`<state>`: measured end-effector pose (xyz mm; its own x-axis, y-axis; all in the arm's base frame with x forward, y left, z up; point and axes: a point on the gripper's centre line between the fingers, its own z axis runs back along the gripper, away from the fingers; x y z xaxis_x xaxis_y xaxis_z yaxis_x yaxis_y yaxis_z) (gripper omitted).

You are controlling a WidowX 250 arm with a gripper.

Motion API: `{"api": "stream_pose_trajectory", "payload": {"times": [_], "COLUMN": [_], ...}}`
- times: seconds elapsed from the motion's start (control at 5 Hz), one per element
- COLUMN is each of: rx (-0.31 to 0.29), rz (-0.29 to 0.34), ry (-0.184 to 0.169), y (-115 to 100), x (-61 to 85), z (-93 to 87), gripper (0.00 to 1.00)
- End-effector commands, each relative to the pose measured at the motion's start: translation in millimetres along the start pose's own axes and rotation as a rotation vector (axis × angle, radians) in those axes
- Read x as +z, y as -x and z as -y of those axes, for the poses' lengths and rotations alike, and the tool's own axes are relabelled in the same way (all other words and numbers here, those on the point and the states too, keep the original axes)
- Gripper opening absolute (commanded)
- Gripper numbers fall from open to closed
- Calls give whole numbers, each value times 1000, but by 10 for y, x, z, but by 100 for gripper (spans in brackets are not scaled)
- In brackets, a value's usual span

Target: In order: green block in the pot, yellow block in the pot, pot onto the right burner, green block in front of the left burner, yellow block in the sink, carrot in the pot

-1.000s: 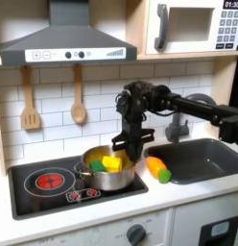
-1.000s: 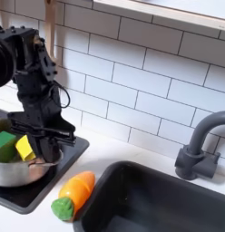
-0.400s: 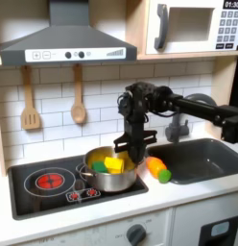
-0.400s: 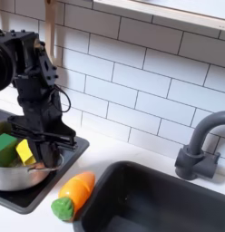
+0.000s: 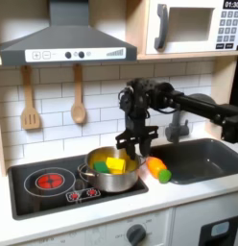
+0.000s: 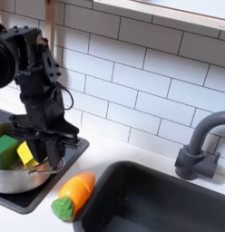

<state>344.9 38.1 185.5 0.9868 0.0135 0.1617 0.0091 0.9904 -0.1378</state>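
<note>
Pot [image 6: 19, 177] is sitting at the second exterior view's left edge — green block [image 6: 6, 150] and yellow block [image 6: 25, 153] lying inside it, touching. Gripper [image 6: 44, 152] is hanging at its rim; jaws partly open. Carrot [image 6: 73, 196] is lying beside the sink [image 6: 169, 204].

Light: even, bright, indoor | Shadows: soft | Glare: on pot [image 5: 109, 174] rim | Focus: both exterior views soft, low-resolution.
</note>
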Motion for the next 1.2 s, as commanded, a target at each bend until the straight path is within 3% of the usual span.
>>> {"api": "stream_pose_trajectory", "payload": {"times": [0.0, 0.2, 0.4, 0.6, 1.0], "rx": [74, 126, 118, 165, 160], "rz": [3, 8, 17, 31, 48], "ry": [-13, -17, -39, -52, -80], "y": [-39, -36, -48, -59, -113], "x": [186, 213, 238, 288, 293], "z": [-5, -50, -135, -293, -525], "gripper": [100, 100, 100, 100, 100]}}
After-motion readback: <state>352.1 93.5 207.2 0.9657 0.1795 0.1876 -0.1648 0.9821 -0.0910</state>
